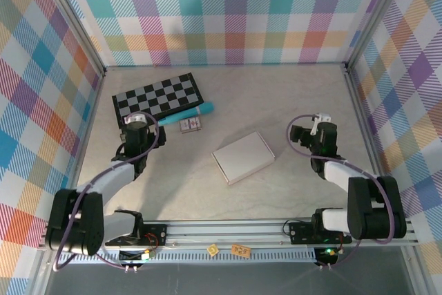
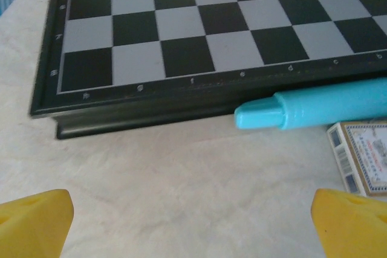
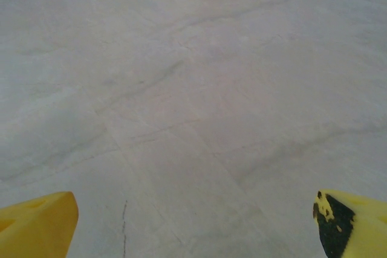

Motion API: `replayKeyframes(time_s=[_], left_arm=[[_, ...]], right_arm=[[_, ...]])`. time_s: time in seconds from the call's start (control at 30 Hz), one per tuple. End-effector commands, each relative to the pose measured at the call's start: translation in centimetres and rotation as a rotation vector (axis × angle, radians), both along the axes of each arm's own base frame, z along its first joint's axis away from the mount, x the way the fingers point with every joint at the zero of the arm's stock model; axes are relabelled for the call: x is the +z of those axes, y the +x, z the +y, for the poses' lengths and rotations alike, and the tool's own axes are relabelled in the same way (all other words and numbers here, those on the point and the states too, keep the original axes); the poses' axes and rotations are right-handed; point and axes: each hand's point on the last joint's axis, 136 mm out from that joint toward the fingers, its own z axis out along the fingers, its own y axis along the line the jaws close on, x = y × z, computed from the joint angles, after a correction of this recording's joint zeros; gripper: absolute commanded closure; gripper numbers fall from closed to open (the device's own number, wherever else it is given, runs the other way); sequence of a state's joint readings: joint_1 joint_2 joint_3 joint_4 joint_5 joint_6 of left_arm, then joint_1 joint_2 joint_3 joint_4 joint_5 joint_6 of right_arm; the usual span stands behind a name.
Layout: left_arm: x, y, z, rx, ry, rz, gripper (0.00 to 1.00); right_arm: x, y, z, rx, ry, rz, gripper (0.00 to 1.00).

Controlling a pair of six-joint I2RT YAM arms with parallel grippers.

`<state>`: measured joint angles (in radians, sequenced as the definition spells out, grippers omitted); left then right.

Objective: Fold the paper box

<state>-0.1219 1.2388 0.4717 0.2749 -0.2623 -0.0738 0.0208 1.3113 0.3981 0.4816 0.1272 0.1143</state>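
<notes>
Top external view: the paper box (image 1: 242, 157), a shallow white rectangle of thin card, is seen lying mid-table between the arms, touched by neither. The left gripper (image 1: 141, 124) and right gripper (image 1: 314, 129) are spread wide and empty. If pushed from one side only, the light box would likely be slid across the smooth marbled table (image 1: 276, 94) or dented. The rounded teal pen (image 1: 186, 113), near the left gripper, could be knocked rolling.

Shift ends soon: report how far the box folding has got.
Done: the paper box looks fully folded, a closed shallow box. In hand: nothing; the left end effector and right end effector are open, away from it. Left: seemingly nothing.
</notes>
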Motion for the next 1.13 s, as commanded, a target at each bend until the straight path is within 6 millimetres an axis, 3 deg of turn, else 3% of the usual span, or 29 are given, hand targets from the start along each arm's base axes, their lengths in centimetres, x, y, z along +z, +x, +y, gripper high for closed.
replayKeyframes(time_s=[0.0,0.23,0.37,0.5,1.1], left_arm=[[0.3,1.8,0.0,-0.034,-0.017,-0.121,0.0],[-0.8,4.1,-0.4,-0.097,-0.015,-0.172,0.0],[-2.1,3.4,0.5,-0.061,-0.025,-0.215,0.0],[-2.1,4.0,0.6,-0.048,-0.021,-0.187,0.0],[-2.1,4.0,0.6,-0.046,-0.014,-0.19,0.0]], right_arm=[[2.7,2.1,1.1,0.106,-0.009,-0.151,0.01],[0.8,2.1,0.5,0.113,0.026,-0.224,0.01],[0.6,2.4,0.2,0.09,0.022,-0.193,0.01],[0.2,3.3,0.4,0.067,-0.031,-0.148,0.01],[0.2,3.3,1.2,0.099,-0.051,-0.15,0.01]])
